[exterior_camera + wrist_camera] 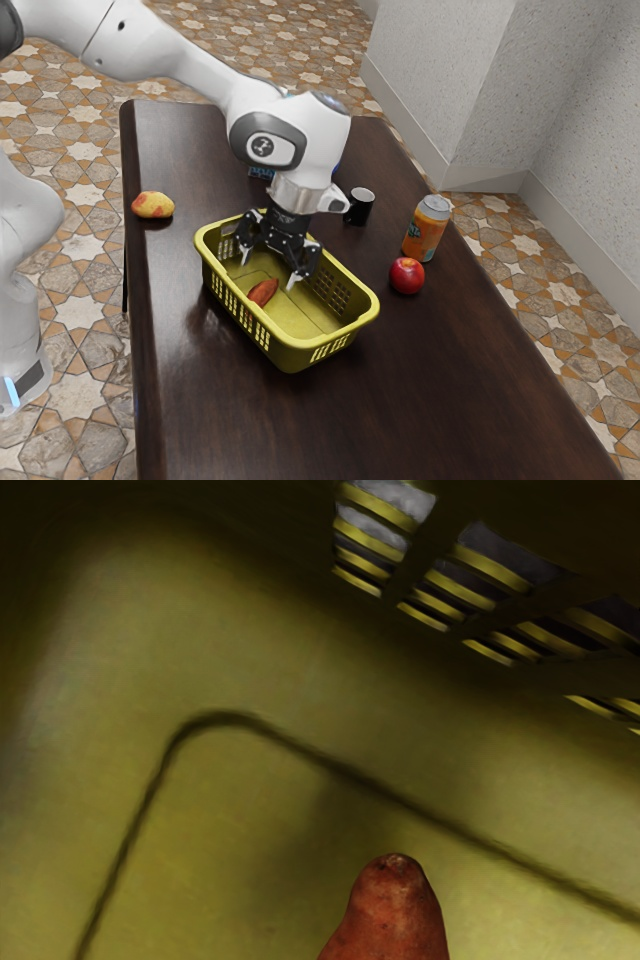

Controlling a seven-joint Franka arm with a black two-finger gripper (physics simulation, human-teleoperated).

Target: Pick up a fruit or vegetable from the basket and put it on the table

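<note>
1. Clock-faces here follow the exterior view. The pincer (pixel 268 271) is open, its two fingers (pixel 293 280) spread along a ten-to-four line inside the basket (pixel 365 312).
2. The sweet potato (pixel 263 292) lies on the basket's floor, at about six to seven o'clock from the pincer — near, and apparently below the fingertips.
3. Its long axis runs roughly two to eight, so the fingers seem set crosswise to it — a good angle for a squeeze.
4. Next, I judge, comes a small shift toward seven, then down; closing early might catch only the tip.
</note>
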